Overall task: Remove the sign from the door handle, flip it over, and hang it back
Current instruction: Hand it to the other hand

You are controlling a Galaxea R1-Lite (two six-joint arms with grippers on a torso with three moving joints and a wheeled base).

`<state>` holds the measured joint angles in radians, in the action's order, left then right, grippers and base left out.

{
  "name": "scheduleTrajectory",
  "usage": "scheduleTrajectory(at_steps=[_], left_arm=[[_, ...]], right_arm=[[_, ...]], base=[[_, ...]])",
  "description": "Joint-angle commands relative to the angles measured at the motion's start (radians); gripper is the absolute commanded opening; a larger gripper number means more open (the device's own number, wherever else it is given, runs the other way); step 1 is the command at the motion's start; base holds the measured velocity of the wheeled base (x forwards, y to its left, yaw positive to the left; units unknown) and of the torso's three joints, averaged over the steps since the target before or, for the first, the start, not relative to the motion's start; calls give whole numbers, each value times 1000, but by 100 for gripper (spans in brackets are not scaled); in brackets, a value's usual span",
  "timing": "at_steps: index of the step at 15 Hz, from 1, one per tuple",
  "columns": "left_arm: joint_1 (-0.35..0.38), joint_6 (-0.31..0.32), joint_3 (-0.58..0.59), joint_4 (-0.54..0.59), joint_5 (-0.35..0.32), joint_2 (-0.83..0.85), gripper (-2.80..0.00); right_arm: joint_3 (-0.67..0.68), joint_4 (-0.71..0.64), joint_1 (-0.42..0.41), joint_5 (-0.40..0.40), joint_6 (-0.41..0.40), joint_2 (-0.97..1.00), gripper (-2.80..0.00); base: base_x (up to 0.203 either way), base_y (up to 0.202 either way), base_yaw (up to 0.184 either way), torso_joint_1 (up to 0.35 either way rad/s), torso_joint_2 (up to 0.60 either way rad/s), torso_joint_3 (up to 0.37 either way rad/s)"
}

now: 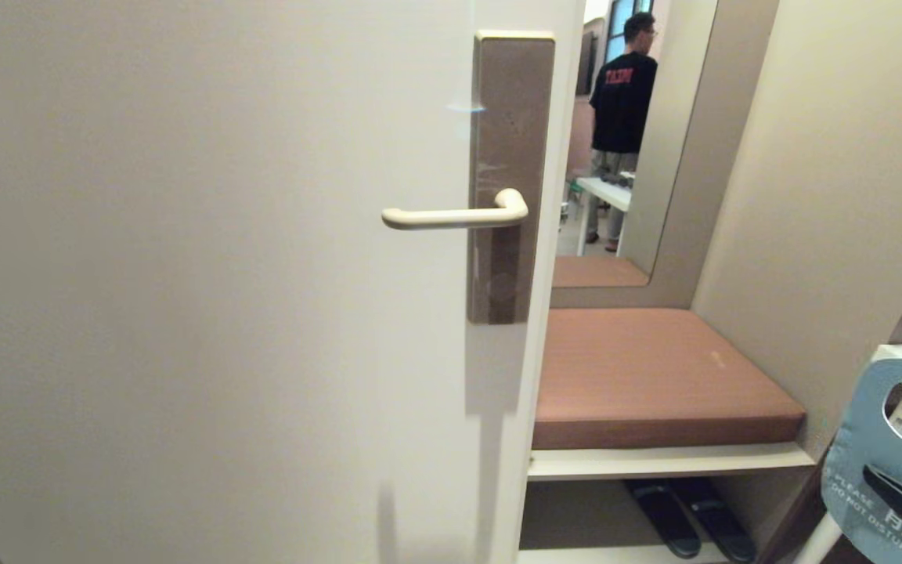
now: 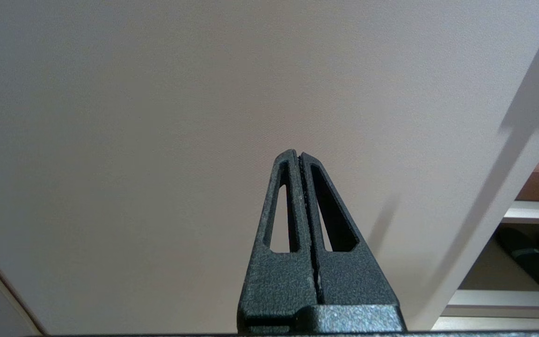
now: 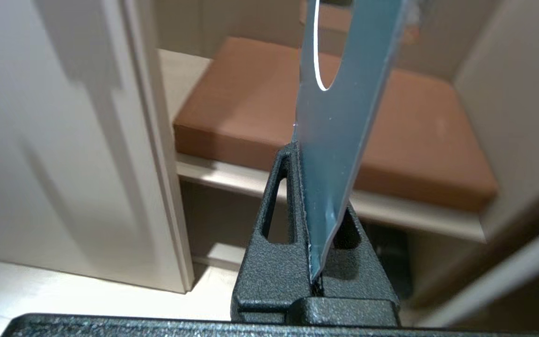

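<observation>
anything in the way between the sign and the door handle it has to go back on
Nothing visible. The sign is clamped in the right gripper at the head view's lower right, blue face showing. The door handle juts out bare from the door, and only open air over the bench cushion lies between them.

The door (image 1: 208, 298) fills the left and centre of the head view, with the door handle (image 1: 457, 216) on its plate (image 1: 510, 117) at upper centre. Right of the door's edge a cushion (image 1: 654, 376) lies on a shelf (image 1: 670, 460), slippers (image 1: 690, 517) beneath it. The sign (image 1: 882, 470) sits at lower right, well apart from the handle.
</observation>
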<state>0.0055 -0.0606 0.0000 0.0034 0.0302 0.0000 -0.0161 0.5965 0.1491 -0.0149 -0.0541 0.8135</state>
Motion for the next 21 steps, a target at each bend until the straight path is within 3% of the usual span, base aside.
scheduleTrajectory(at_steps=[1, 5, 7, 10, 15, 21], left_arm=[[1, -1, 0, 1, 0, 0, -280], [1, -1, 0, 1, 0, 0, -280], [1, -1, 0, 0, 0, 0, -280], [1, -1, 0, 0, 0, 0, -280], [1, -1, 0, 0, 0, 0, -280], [1, -1, 0, 1, 0, 0, -280]], right_arm=[[14, -126, -30, 0, 21, -189, -280], [16, -453, -45, -2, 36, -461, -280], [16, -569, -92, 6, 36, -556, -280], [16, -596, -152, 17, 36, -620, -280], [16, -596, -151, 17, 37, -810, -280], [16, -597, -151, 15, 42, -813, -280]], base=[[0, 0, 0, 0, 0, 0], [0, 0, 0, 0, 0, 0], [0, 0, 0, 0, 0, 0], [0, 0, 0, 0, 0, 0], [0, 0, 0, 0, 0, 0], [0, 0, 0, 0, 0, 0]])
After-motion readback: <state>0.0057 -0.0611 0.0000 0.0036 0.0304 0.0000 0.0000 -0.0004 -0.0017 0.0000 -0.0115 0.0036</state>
